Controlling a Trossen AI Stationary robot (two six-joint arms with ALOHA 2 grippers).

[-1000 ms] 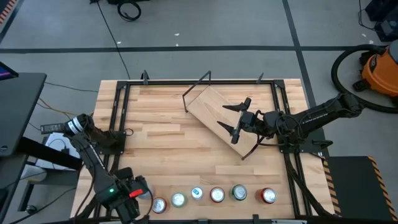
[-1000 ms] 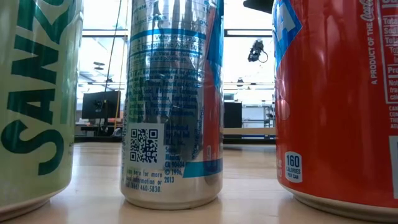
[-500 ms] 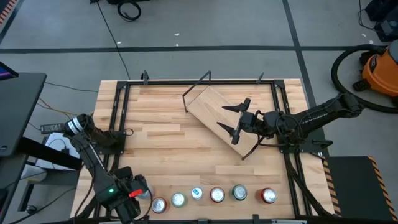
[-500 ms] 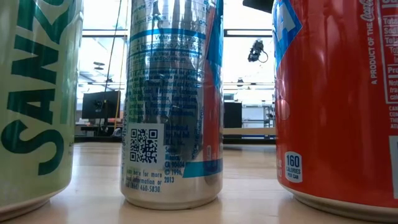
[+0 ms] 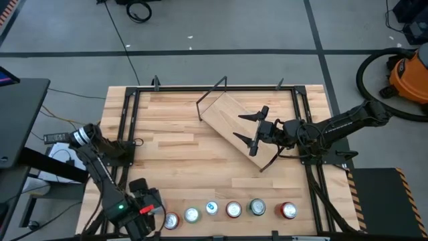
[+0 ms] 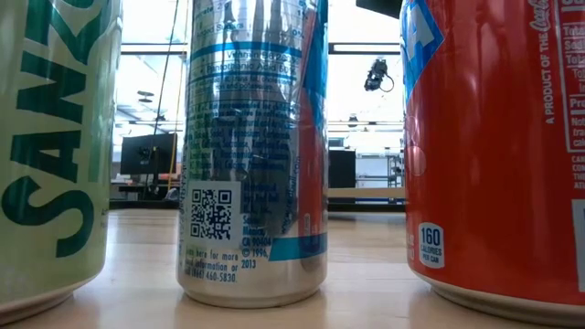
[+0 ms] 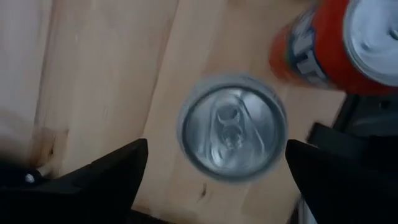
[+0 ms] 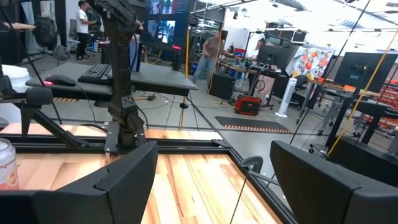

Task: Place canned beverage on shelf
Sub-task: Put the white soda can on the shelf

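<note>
Several cans stand in a row along the table's near edge, among them a red-sided can (image 5: 172,220) and a green-topped can (image 5: 257,207). My left gripper (image 5: 148,206) hangs open over the row's left end, pointing down. In its wrist view a silver can top (image 7: 231,127) lies between and below the two spread fingers of this gripper (image 7: 221,180), untouched, with a red can (image 7: 348,43) beside it. The shelf (image 5: 227,117), a light-wood board on black rods, stands askew at the table's middle. My right gripper (image 5: 253,132) hovers open over the shelf's right part, pointing level toward the table's left.
A black frame (image 5: 137,120) runs round the tabletop. The low view is filled by a green can (image 6: 46,155), a silver-blue can (image 6: 251,155) and a red can (image 6: 494,155). Bare wood lies between the shelf and the can row. People stand in the room beyond.
My left gripper has turned a little at the wrist above the left end of the can row, staying in the same place. The cans, the shelf and my right arm have kept still.
</note>
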